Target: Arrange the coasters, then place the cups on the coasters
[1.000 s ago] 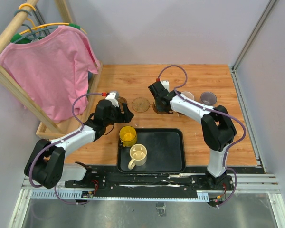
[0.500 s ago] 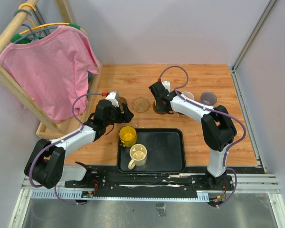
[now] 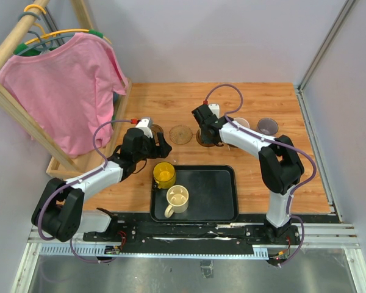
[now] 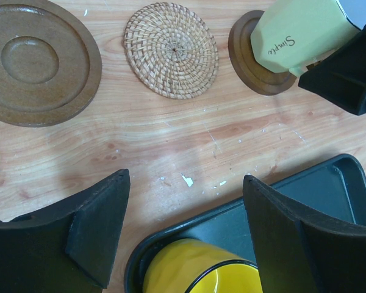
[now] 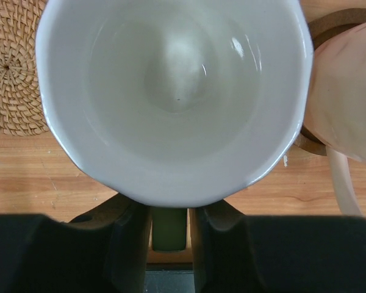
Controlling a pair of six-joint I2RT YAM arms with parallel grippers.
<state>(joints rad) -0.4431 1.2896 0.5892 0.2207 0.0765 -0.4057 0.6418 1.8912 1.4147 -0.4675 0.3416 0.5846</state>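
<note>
Two arms reach over the wooden worktop, and a rack with a pink shirt stands at its left edge. The black tray lies at the middle of the near edge. It holds the yellow cup in its far left corner and the cream cup just nearer, by its left wall. The rest of the tray is bare. The other cups stand in a row across the middle of the worktop. The pale green cup sits upright on a dark coaster. To its right are the pink cup, on a brown coaster, and then the grey-purple cup, nearest the right edge. The right gripper is at the pale green cup, with the handle between its fingers. The fingers lie close along both sides of the handle, but whether they press on it cannot be told. The left gripper hovers with its jaws spread wide and nothing in them, above bare wood by the tray's far left corner. The yellow cup is just below its fingertips. Beyond it lie a woven coaster and, further left, a second dark coaster, both bare. Compared with the earlier top views, no cup, coaster or arm has visibly shifted.
</note>
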